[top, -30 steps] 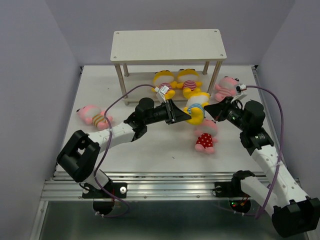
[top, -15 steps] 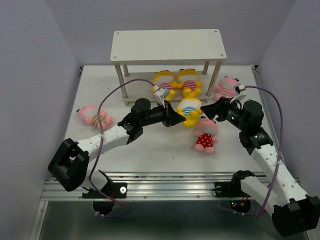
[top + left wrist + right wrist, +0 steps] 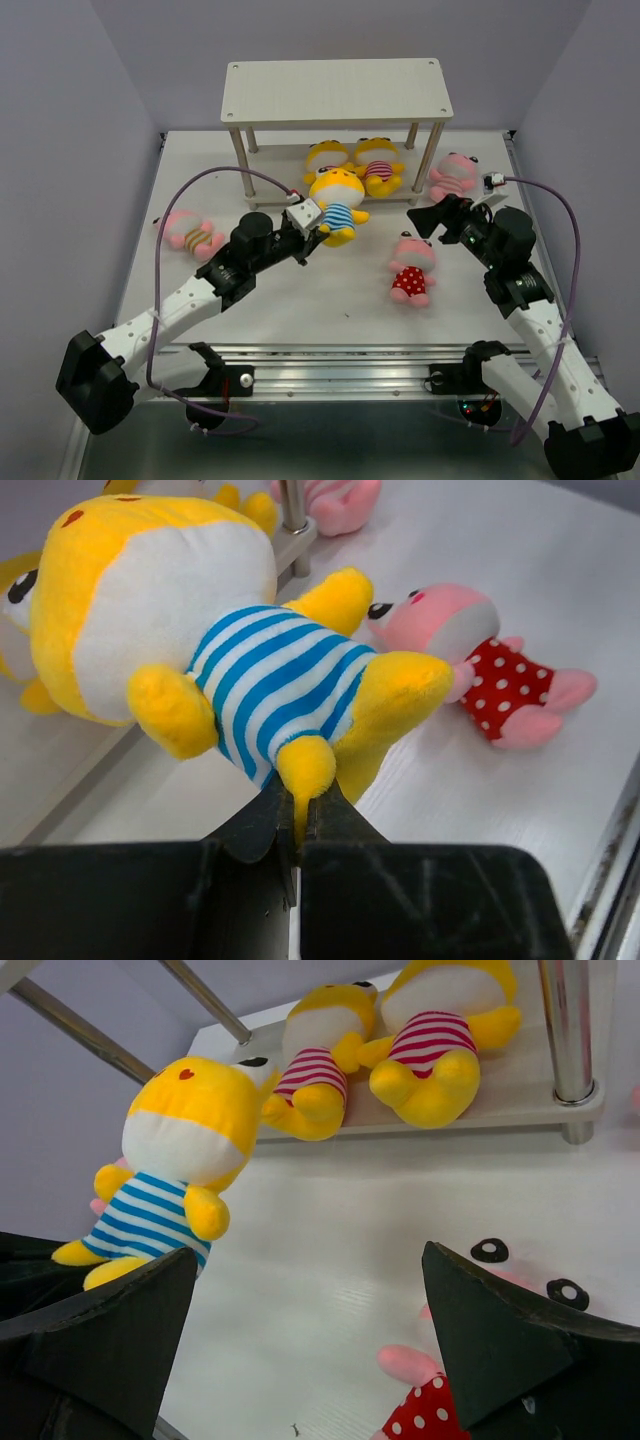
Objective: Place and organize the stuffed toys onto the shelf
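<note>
My left gripper (image 3: 316,226) (image 3: 298,820) is shut on one foot of a yellow stuffed toy in blue stripes (image 3: 337,198) (image 3: 200,630) (image 3: 170,1175), holding it up in front of the shelf (image 3: 335,92). Two yellow toys in pink stripes (image 3: 325,160) (image 3: 379,166) (image 3: 315,1060) (image 3: 437,1045) lie on the shelf's lower board (image 3: 500,1100). A pink toy in red polka dots (image 3: 410,270) (image 3: 480,650) (image 3: 430,1415) lies on the table under my right gripper (image 3: 428,218) (image 3: 310,1255). That gripper is open and holds nothing.
A pink striped toy (image 3: 452,177) lies by the shelf's right legs. Another pink striped toy (image 3: 190,231) lies at the table's left. Thin metal shelf legs (image 3: 565,1030) stand close behind the toys. Grey walls close in the table's sides.
The right gripper has opened and now stands apart from the blue-striped toy. The left arm has carried that toy leftward and back toward the shelf.
</note>
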You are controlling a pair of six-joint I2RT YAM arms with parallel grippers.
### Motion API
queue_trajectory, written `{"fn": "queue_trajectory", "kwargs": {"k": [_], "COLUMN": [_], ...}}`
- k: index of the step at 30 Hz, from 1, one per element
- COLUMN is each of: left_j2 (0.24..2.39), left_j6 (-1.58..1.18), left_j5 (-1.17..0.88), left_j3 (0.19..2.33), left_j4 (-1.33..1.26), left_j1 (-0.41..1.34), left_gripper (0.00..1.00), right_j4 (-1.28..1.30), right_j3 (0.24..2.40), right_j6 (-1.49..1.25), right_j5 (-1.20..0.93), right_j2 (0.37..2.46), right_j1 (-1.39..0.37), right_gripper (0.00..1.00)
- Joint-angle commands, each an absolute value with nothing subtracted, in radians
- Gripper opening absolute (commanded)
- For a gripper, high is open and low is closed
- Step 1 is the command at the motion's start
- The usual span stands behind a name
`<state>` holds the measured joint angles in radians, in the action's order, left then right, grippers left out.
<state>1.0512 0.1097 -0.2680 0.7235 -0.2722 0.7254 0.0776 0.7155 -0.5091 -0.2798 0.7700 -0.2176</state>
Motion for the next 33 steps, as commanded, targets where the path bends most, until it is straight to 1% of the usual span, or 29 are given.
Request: {"fn": "queue_trajectory", "kwargs": {"k": [1, 6, 12, 21, 27, 33], "left_j2": [1.023, 1.011, 1.026, 1.17, 1.204, 1.241], "left_j6": [0.334, 0.436, 0.477, 0.572, 0.571, 0.552], "left_j5": [-0.206, -0.183, -0.192, -0.164, -0.196, -0.166], "left_j3": [0.715, 0.709, 0.73, 0.81, 0.827, 0.845], "left_j4": [-0.242, -0.27, -0.322, -0.327, -0.374, -0.422], "left_j1": [0.677, 0.615, 0.505, 0.456, 0.397, 0.377], "left_gripper": [0.0, 0.0, 0.0, 0.0, 0.0, 0.0], "right_j4": [0.081, 0.086, 0.087, 0.086, 0.086, 0.084], "right_j3": [0.727, 0.726, 0.73, 0.744, 0.745, 0.746], "right_j6": [-0.48, -0.462, -0.456, -0.453, -0.449, -0.448], "right_j5": [-0.247, -0.233, -0.212, -0.184, -0.17, -0.156], "right_j2": [0.761, 0.764, 0.794, 0.822, 0.834, 0.861], "right_j1": [-0.227, -0.227, -0.227, -0.227, -0.227, -0.227], "right_gripper": [1.0, 1.0, 1.0, 1.0, 1.0, 1.0]}}
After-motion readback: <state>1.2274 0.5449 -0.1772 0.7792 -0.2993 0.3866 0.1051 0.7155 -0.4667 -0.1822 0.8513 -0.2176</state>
